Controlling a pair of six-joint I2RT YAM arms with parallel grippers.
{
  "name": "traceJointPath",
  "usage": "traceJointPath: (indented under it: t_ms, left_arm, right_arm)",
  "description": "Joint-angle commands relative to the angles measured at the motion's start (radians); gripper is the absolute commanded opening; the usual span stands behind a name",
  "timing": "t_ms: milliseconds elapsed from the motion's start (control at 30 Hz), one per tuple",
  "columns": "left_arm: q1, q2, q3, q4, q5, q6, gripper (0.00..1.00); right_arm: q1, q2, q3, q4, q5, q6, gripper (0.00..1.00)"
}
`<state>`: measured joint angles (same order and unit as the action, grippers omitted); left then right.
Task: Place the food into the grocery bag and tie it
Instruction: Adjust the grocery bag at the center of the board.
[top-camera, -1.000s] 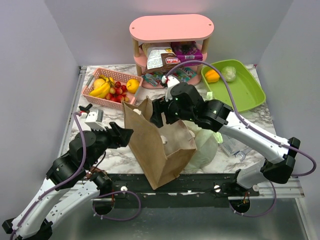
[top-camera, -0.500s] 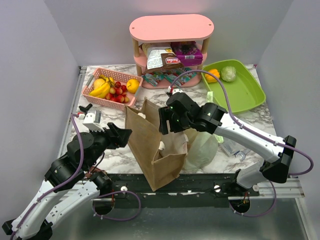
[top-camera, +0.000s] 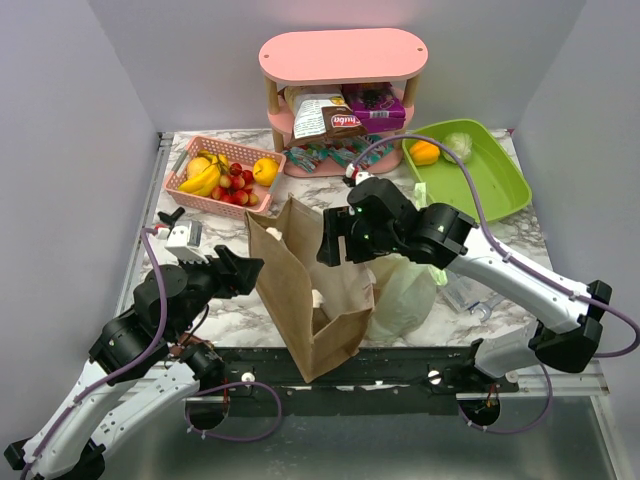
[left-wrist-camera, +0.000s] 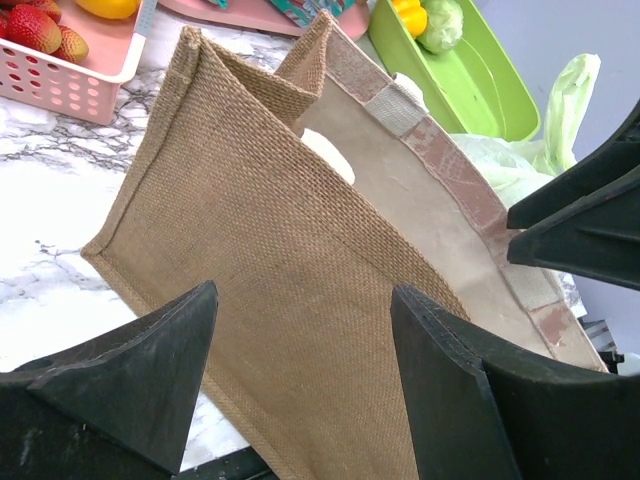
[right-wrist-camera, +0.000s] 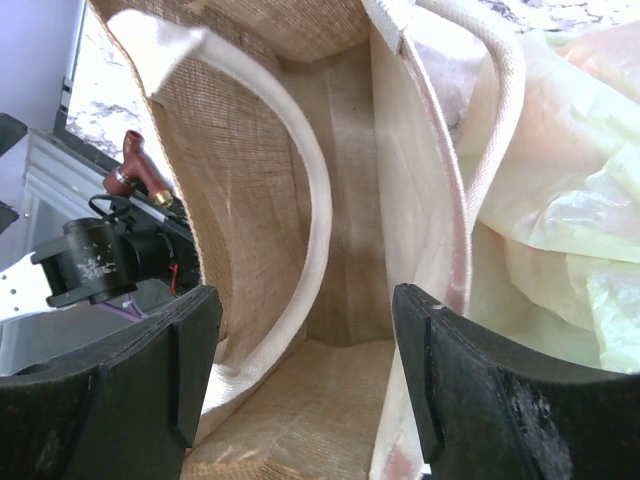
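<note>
The pale-green grocery bag (top-camera: 405, 292) lies crumpled on the marble, pressed against the right side of a stiff brown jute bag (top-camera: 300, 300). My right gripper (top-camera: 335, 240) hovers open over the jute bag's mouth; the right wrist view looks into its empty inside (right-wrist-camera: 340, 230), with the grocery bag (right-wrist-camera: 560, 200) at the right. My left gripper (top-camera: 245, 270) stands open beside the jute bag's left wall (left-wrist-camera: 280, 250), holding nothing. Food sits apart: fruit in a pink basket (top-camera: 222, 175), a snack pack (top-camera: 320, 115) and purple box (top-camera: 375, 103) on the shelf, an orange pepper (top-camera: 425, 152) in the green tray (top-camera: 490, 185).
A pink two-tier shelf (top-camera: 343, 55) stands at the back centre, with flat packets at its foot. A white gadget (top-camera: 186, 236) is mounted on my left arm's wrist, and a clear plastic item (top-camera: 470, 300) lies at the right by the arm.
My right gripper has shifted slightly right and toward the near edge over the jute bag. The jute bag has turned and stands narrower with its mouth showing. The left arm has barely moved.
</note>
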<state>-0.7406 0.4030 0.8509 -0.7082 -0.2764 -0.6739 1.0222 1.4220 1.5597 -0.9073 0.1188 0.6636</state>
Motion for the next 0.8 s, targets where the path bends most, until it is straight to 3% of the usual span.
traceJointPath:
  t_ms: [0, 200, 767]
  left_arm:
    - [0.003, 0.009, 0.035, -0.009, 0.012, 0.024, 0.72]
    - [0.002, 0.093, 0.079, 0.001, 0.061, 0.048, 0.71]
    - [0.003, 0.095, 0.057, 0.045, 0.055, 0.060, 0.71]
  right_arm:
    - [0.006, -0.029, 0.020, -0.033, 0.037, -0.005, 0.76]
    - [0.007, -0.007, -0.060, -0.019, -0.029, 0.028, 0.75]
    - [0.034, 0.096, -0.151, 0.086, -0.361, 0.053, 0.72]
